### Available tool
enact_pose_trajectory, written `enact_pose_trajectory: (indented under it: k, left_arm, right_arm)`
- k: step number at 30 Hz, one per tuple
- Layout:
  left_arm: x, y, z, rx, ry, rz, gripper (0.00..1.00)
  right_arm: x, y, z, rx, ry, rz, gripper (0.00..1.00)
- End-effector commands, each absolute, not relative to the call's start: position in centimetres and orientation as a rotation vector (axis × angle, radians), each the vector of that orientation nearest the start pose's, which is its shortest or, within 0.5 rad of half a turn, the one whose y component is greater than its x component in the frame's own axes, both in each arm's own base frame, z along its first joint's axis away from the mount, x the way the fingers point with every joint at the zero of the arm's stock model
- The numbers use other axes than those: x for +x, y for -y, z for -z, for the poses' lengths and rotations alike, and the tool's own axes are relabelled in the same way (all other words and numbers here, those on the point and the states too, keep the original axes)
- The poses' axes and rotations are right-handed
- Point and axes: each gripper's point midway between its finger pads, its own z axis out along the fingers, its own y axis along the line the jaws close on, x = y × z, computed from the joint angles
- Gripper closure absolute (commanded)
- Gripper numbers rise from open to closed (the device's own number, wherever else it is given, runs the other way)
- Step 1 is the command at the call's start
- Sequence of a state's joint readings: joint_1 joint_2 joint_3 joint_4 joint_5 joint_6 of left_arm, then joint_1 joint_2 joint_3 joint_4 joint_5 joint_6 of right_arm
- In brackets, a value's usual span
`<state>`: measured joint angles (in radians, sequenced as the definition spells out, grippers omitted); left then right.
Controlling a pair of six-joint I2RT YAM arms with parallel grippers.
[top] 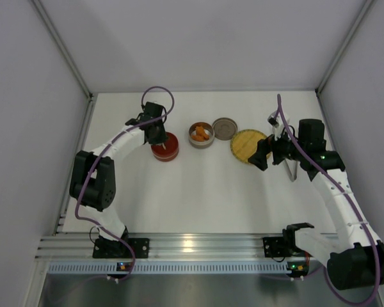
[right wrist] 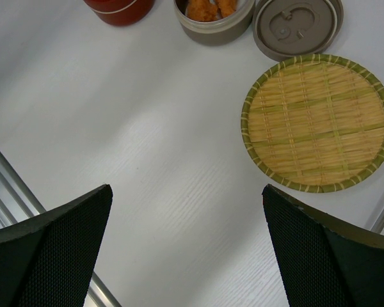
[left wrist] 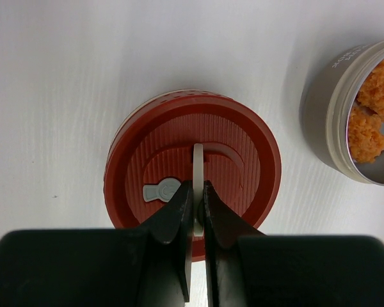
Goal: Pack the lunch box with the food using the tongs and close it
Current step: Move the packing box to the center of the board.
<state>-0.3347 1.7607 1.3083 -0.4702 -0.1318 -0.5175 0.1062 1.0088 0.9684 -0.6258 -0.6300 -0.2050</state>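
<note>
Filling the bottom of the left wrist view, the left claw (left wrist: 197, 192) is pinching the thin white handle (left wrist: 198, 160) that is standing upright in the middle of the red lid (left wrist: 243, 147). Its 2 black fingers (left wrist: 176, 217) are pressing on either side of it, almost closed, with only the handle's thickness between them. A small gray plug (left wrist: 160, 190) is sitting in the lid just left of the handle. The lid is resting on the red tub (top: 168, 151) on the white bench (right wrist: 179, 128).

Just to the right of the red tub, the gray tub (left wrist: 320, 109) is standing uncovered. The food (left wrist: 371, 96) is lying inside it as orange crumbed chunks. The gray lid (right wrist: 297, 25) is lying flat beside that tub, right by the far rim of the woven plate (right wrist: 317, 121).

The right claw (right wrist: 185, 192) is hanging fully open over bare bench near the plate's near edge, gripping nothing and touching nothing.

The tongs (top: 293, 171) are lying on the bench to the right of the plate, partly hidden beneath the right arm and apart from both claws.
</note>
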Motion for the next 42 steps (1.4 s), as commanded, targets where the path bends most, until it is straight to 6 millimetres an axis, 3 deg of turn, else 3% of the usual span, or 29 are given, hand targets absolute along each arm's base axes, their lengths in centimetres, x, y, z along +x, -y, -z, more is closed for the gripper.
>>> enact_pose_trajectory:
  k: [1, 10, 21, 34, 42]
  left_arm:
    - [43.2, 14.8, -11.3, -0.279, -2.415, 0.22, 1.0]
    - [43.0, 15.2, -11.3, -0.285, -2.425, 0.259, 1.0]
    - [43.0, 15.5, -13.4, -0.274, -2.384, 0.303, 1.0]
    - [42.8, 15.4, -13.7, -0.271, -2.383, 0.303, 1.0]
    - [43.3, 16.1, -14.9, -0.248, -2.354, 0.352, 1.0]
  right_arm:
    - [27.0, -12.1, -22.6, -0.645, -2.016, -0.63, 0.01]
    - [26.9, -12.1, -22.5, -0.645, -2.019, -0.631, 0.01]
    - [26.8, -12.2, -22.4, -0.644, -2.019, -0.642, 0.01]
    - [26.8, -12.2, -22.3, -0.642, -2.022, -0.644, 0.01]
    - [26.8, -12.2, -22.1, -0.638, -2.023, -0.642, 0.01]
